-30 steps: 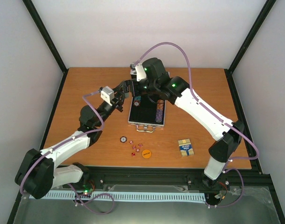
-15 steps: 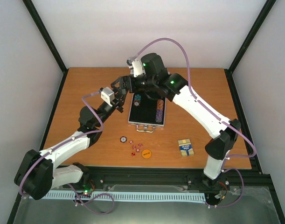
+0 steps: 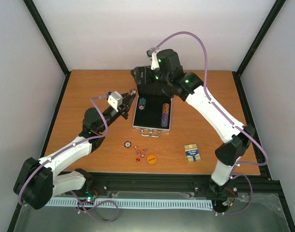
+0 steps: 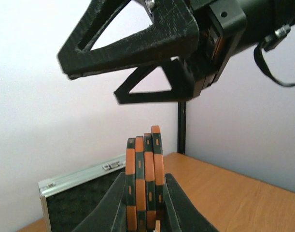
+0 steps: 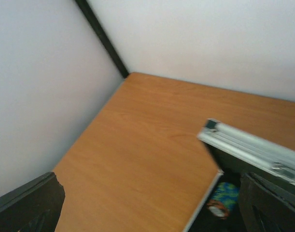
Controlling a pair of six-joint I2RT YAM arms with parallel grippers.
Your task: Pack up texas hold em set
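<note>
Top external view: white walls [image 3: 152, 29] close in the cell on three sides, with black frame posts [image 3: 46, 36] running up the corners. The orange-brown wooden table [image 3: 89, 92] fills the floor of the cell, its surface smooth and plain.

The left arm reaches diagonally from its base toward the table's middle, while the right arm arches high from the right and bends back over the far side.

The silver aluminium case [image 3: 150, 128] lies open near the table's centre, its metal handle on the near edge and its black lining showing. Rows of striped poker chips [image 3: 162, 116] sit inside, and blue-green chips [image 3: 143, 103] lie in its far left corner.

The right gripper [image 3: 140, 81] hangs above the case's far end with its jaws spread wide and nothing between them. The left gripper [image 3: 129, 100], just left of the case, is clamped on a stack of orange-and-black chips [image 4: 145, 181] held on edge.

The blue-yellow card deck [image 3: 192, 152] lies near the front right, well apart from the case. In front of the case lie the orange disc [image 3: 151, 158], a single loose chip [image 3: 128, 143] and the tiny red dice [image 3: 141, 153] scattered between them.
</note>
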